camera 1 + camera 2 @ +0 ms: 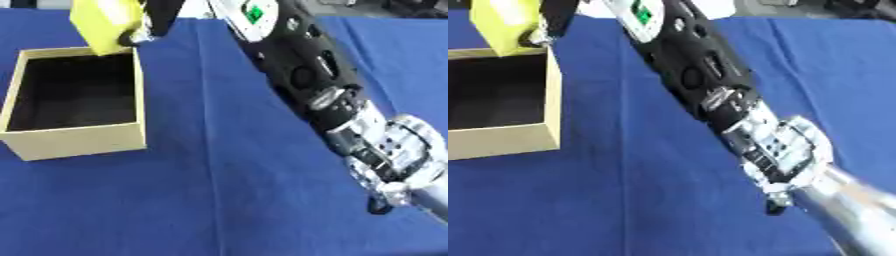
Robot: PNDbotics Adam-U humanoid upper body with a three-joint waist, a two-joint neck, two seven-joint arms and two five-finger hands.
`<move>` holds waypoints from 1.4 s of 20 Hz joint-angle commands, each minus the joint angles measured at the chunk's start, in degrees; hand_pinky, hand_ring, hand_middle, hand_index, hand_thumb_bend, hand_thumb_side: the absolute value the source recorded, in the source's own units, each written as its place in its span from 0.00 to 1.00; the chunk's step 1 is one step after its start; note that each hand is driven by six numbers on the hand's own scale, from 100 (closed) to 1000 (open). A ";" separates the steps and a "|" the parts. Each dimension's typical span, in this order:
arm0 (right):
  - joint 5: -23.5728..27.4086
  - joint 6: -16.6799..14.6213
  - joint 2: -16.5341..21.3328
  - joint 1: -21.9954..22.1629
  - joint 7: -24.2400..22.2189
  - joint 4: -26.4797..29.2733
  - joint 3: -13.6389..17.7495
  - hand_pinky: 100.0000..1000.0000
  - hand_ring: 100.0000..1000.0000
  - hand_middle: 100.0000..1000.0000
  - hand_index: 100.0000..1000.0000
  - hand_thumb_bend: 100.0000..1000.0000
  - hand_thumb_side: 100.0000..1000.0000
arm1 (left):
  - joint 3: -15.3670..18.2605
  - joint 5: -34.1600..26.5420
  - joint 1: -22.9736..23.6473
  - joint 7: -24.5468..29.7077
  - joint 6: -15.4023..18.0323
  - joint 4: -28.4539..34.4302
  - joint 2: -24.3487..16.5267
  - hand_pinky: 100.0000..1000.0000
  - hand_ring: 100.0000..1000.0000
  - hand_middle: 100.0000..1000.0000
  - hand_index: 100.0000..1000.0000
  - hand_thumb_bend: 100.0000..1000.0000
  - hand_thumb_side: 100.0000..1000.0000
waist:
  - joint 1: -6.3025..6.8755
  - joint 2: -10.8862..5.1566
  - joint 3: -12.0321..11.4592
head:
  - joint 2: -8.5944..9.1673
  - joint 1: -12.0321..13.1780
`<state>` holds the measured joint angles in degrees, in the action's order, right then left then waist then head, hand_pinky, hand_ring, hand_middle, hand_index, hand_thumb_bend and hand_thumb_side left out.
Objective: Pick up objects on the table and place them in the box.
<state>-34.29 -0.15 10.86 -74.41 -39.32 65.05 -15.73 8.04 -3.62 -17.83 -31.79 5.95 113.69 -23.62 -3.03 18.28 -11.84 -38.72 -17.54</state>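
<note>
Left eye view: my right arm reaches across the blue cloth-covered table [219, 190] to the far left.
Right hand [144, 31]: fingers curled round a yellow rectangular block [103, 22], held above the far rim of the box.
Left hand: not visible.
Progress: I judge the block is carried over, release still to come.
Container: open tan cardboard box [79, 140], dark inside, nothing visible in it.
</note>
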 commanded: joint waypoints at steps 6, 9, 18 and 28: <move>-6.76 1.30 -4.77 -0.68 6.14 -6.22 1.63 0.61 0.76 0.63 0.66 0.00 0.00 | -0.10 -0.31 -1.21 0.57 0.00 0.90 -0.31 0.90 0.64 0.58 0.67 0.28 0.79 | -0.10 -0.64 -1.14 | 1.01 -1.86; -9.55 1.34 -5.84 -0.13 8.93 -8.77 1.80 0.62 0.77 0.64 0.67 0.00 0.00 | -0.09 -0.35 -1.37 0.61 -0.02 0.90 -0.25 0.90 0.64 0.58 0.67 0.28 0.80 | -0.33 -0.38 -1.54 | 1.21 -2.10; -15.93 -4.42 -7.76 0.82 7.55 -12.51 1.52 0.85 0.91 0.90 0.94 0.26 0.17 | -0.05 -0.33 -1.57 0.68 -0.11 0.90 0.00 0.91 0.64 0.58 0.67 0.28 0.80 | -0.66 0.11 -1.87 | 1.21 -2.19; -19.68 -8.97 -7.46 0.51 7.37 -11.12 2.95 0.91 0.96 0.99 1.00 0.34 0.28 | -0.03 -0.34 -1.47 0.74 -0.18 0.90 0.08 0.91 0.64 0.58 0.66 0.28 0.79 | -0.43 -0.04 -1.66 | 1.19 -2.28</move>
<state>-53.23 -8.83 2.89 -72.53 -32.34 52.43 -13.39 7.94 -3.89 -18.75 -31.13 5.76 113.69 -22.68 -4.08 19.44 -13.43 -38.15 -19.73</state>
